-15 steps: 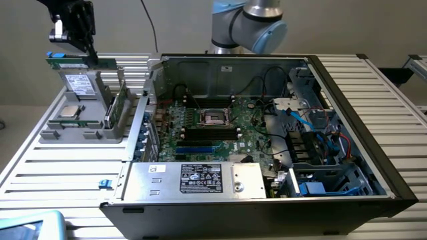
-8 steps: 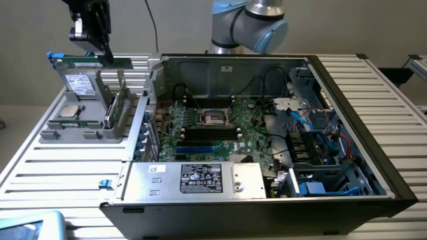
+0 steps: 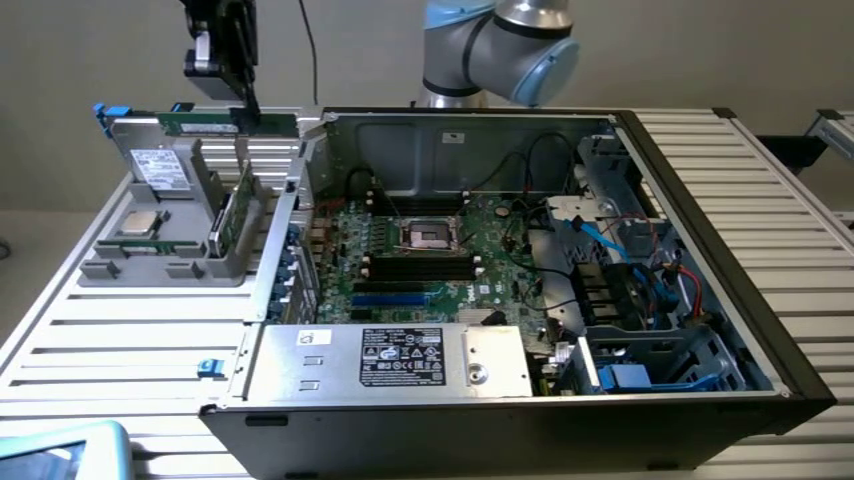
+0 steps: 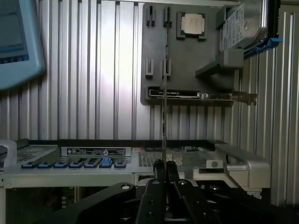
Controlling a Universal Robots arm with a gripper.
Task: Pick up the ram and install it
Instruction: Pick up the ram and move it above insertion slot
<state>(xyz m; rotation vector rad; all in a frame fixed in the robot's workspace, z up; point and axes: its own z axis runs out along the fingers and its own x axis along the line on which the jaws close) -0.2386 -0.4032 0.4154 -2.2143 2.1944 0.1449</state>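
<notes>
Exterior view: ram [image 3: 200, 123] pinched tight by the gripper [image 3: 248, 116] (above the grey tray [image 3: 160, 272])

I work in a robotics lab set up for computer assembly. The counter [image 3: 120, 350] is bare slatted aluminium. On it lies an open desktop case [image 3: 507, 435] with its motherboard [image 3: 400, 265] exposed. At the exterior view's left, a grey fixture [image 3: 160, 272] holds loose parts. My arm [image 3: 501, 45] rises at the far side before a plain wall [image 3: 80, 40], and my hand [image 4: 164, 165] pinches the ram [image 3: 200, 123].
</notes>
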